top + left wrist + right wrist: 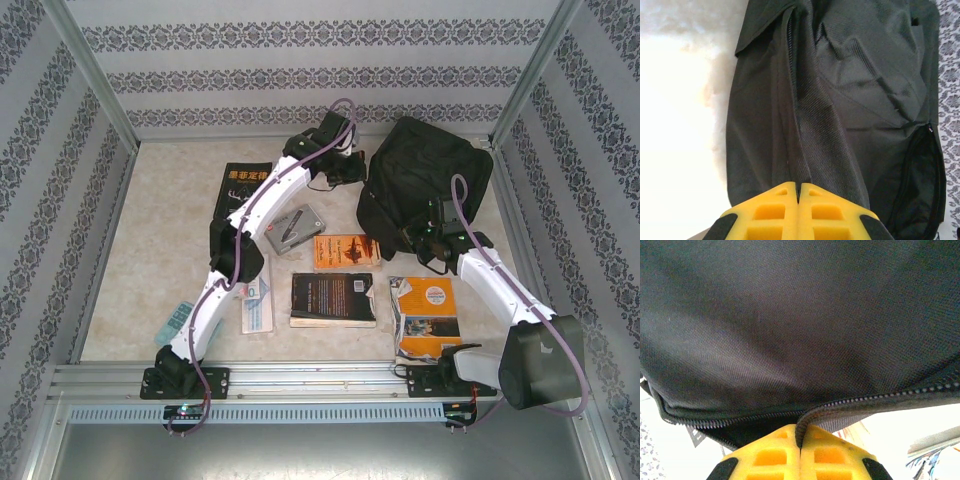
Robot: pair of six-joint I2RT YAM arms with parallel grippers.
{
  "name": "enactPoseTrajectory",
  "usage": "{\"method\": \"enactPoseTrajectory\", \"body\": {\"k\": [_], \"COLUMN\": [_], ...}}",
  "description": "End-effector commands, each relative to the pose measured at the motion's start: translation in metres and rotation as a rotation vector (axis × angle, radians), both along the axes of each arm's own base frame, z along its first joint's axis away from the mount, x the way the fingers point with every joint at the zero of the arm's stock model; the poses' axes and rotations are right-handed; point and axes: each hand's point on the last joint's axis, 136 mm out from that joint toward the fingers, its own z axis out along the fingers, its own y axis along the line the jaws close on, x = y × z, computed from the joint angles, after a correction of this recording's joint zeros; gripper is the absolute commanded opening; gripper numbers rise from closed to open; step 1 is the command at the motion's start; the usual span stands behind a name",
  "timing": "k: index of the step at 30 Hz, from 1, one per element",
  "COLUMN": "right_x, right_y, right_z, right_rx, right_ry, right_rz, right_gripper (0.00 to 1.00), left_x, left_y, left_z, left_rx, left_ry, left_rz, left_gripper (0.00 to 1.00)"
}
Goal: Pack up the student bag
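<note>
The student bag (425, 180), a large black fabric backpack, lies at the back right of the table. My left gripper (347, 166) is at the bag's left side. In the left wrist view its yellow fingers (775, 210) are shut on a raised fold of the bag's fabric (805, 150) beside a zipper seam. My right gripper (425, 242) is at the bag's near edge. In the right wrist view its fingers (835, 452) are shut on the bag's zipper edge (807, 420), which bends down between them, and the bag (790, 315) hangs above.
Books lie in front of the bag: an orange one (344, 251), a black one (333, 298) and an orange-and-white one (427, 315). Another black book (246, 185) lies at the back left. A grey case (292, 230), a pale booklet (258, 303) and a teal item (180, 320) are near the left arm.
</note>
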Motion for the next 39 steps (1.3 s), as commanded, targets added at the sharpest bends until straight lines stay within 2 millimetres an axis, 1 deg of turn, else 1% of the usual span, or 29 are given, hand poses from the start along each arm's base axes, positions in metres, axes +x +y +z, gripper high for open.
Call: {"method": "enactPoseTrajectory", "body": {"k": [1, 4, 7, 12, 14, 17, 19, 21, 23, 25, 28, 31, 33, 35, 37, 39], "right_x": [-0.011, -0.015, -0.02, -0.027, -0.028, -0.029, -0.026, -0.025, -0.018, -0.006, 0.017, 0.027, 0.025, 0.02, 0.011, 0.0], "right_y": [-0.002, -0.002, -0.004, -0.006, -0.009, -0.007, 0.005, 0.01, 0.015, 0.023, 0.046, 0.072, 0.088, 0.099, 0.103, 0.105], "right_z": [-0.008, -0.005, -0.003, 0.0, 0.001, 0.014, 0.029, 0.043, 0.054, 0.066, 0.087, 0.107, 0.116, 0.121, 0.119, 0.115], "right_rx": [-0.062, -0.086, -0.107, -0.158, -0.186, -0.198, -0.167, -0.172, -0.165, -0.136, -0.073, -0.073, -0.093, -0.101, -0.104, -0.098], "right_ry": [0.053, 0.049, 0.046, 0.039, 0.04, 0.007, -0.065, -0.111, -0.157, -0.198, -0.244, -0.285, -0.305, -0.321, -0.323, -0.324], "right_rz": [0.091, 0.127, 0.147, 0.199, 0.214, 0.243, 0.299, 0.329, 0.352, 0.369, 0.429, 0.517, 0.584, 0.627, 0.652, 0.675], "right_gripper": [0.0, 0.0, 0.0, 0.0, 0.0, 0.0, 0.0, 0.0, 0.0, 0.0, 0.0, 0.0, 0.0, 0.0, 0.0, 0.0], "left_x": [0.059, 0.07, 0.081, 0.089, 0.088, 0.079, 0.068, 0.055, 0.044, 0.038, 0.034, 0.028, 0.023, 0.016, 0.004, -0.009], "left_y": [0.029, 0.037, 0.049, 0.062, 0.063, 0.055, 0.045, 0.035, 0.027, 0.028, 0.044, 0.067, 0.081, 0.093, 0.101, 0.103], "left_z": [0.019, 0.008, 0.006, 0.023, 0.031, 0.042, 0.05, 0.062, 0.077, 0.093, 0.117, 0.131, 0.135, 0.138, 0.139, 0.14], "left_rx": [-0.05, -0.055, -0.05, -0.036, -0.046, -0.072, -0.089, -0.098, -0.108, -0.119, -0.122, -0.07, -0.037, -0.007, 0.028, 0.045], "left_ry": [-0.153, -0.144, -0.155, -0.213, -0.22, -0.218, -0.21, -0.214, -0.231, -0.241, -0.254, -0.269, -0.259, -0.239, -0.22, -0.192], "left_rz": [0.125, 0.16, 0.196, 0.223, 0.219, 0.177, 0.135, 0.094, 0.071, 0.078, 0.117, 0.155, 0.175, 0.185, 0.18, 0.17], "left_gripper": [0.0, 0.0, 0.0, 0.0, 0.0, 0.0, 0.0, 0.0, 0.0, 0.0, 0.0, 0.0, 0.0, 0.0, 0.0, 0.0]}}
